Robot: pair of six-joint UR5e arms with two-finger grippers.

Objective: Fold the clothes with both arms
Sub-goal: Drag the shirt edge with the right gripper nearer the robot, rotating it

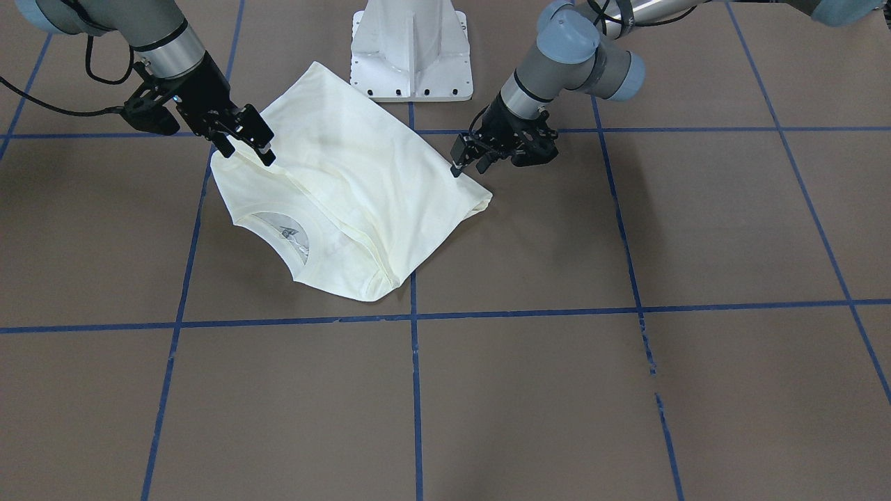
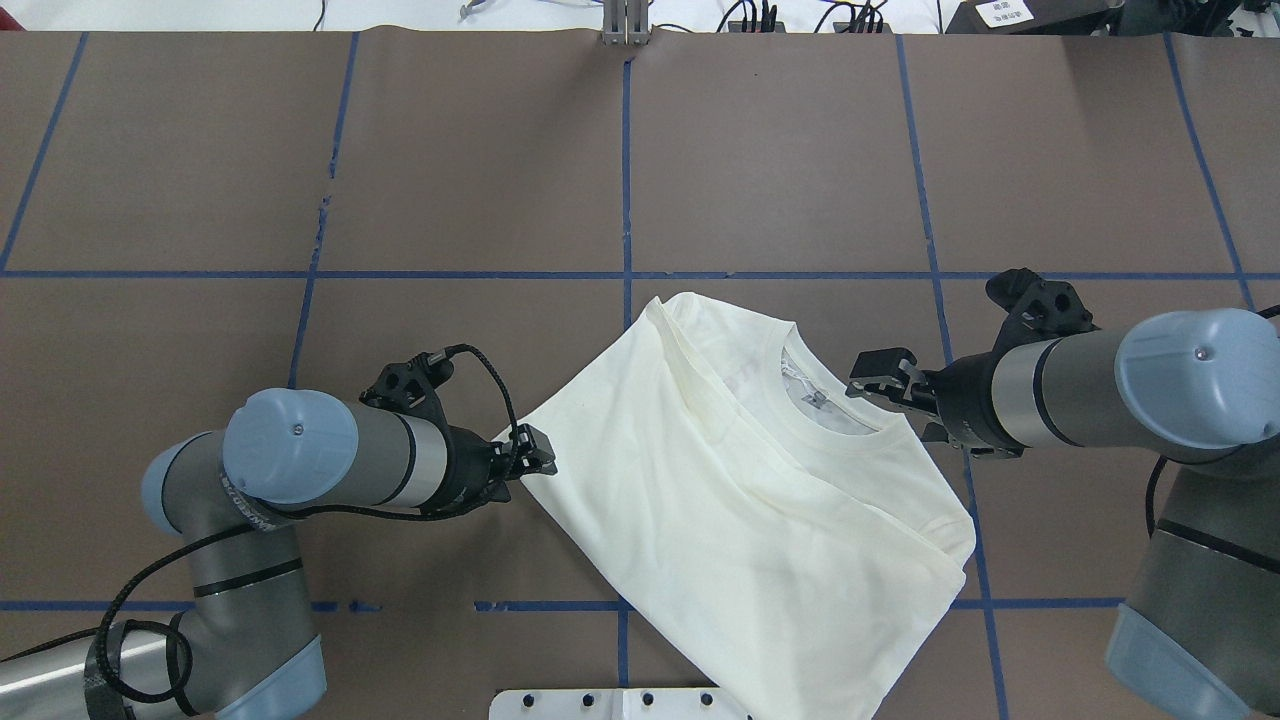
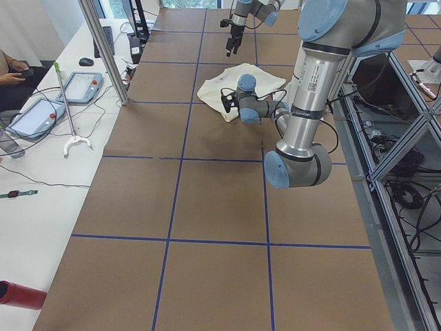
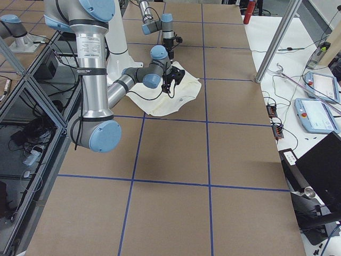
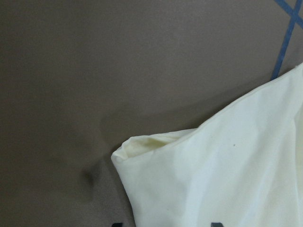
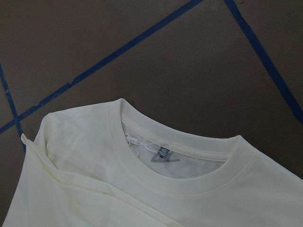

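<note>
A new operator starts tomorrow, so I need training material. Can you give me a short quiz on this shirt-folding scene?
1. True or false: the shirt is lifted clear of the table.
2. The left gripper is at the shirt's: A) folded corner B) pocket C) zip.
3. Fill in: the right gripper is nearest the shirt's ____.
Key: 1 false, it lies on the table; 2 A; 3 collar.

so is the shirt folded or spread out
Folded: the shirt lies as a compact block, no sleeves sticking out, an overlapping layer's edge running beside the collar.
</note>
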